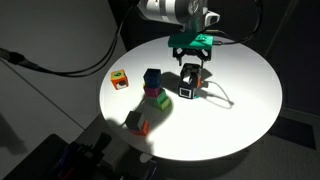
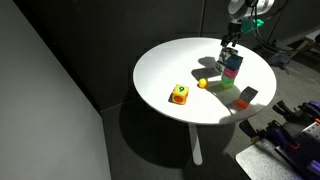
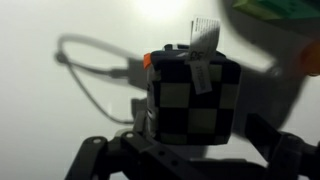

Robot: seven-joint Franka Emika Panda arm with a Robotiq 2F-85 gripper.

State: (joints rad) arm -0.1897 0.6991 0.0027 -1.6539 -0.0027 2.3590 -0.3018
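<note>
My gripper (image 1: 190, 70) hangs over the far side of a round white table (image 1: 250, 110). A black cube with pale checkered squares (image 1: 188, 84) stands on another block right under it. In the wrist view the cube (image 3: 195, 95) fills the space between my two fingers (image 3: 190, 145). A white paper tag sticks up from its far edge. The fingers sit wide on either side of the cube, with a gap showing on the right, so the gripper looks open. In an exterior view the gripper (image 2: 228, 45) is just behind a block stack.
A stack of coloured blocks (image 1: 152, 86) stands beside the cube and also shows in an exterior view (image 2: 231, 65). An orange and yellow cube (image 1: 119, 79) lies further off. A small yellow ball (image 2: 202, 83) lies near the stack and a dark block (image 2: 246, 97) lies near the table edge. The shadow of a thin cable (image 3: 90, 70) loops by the cube.
</note>
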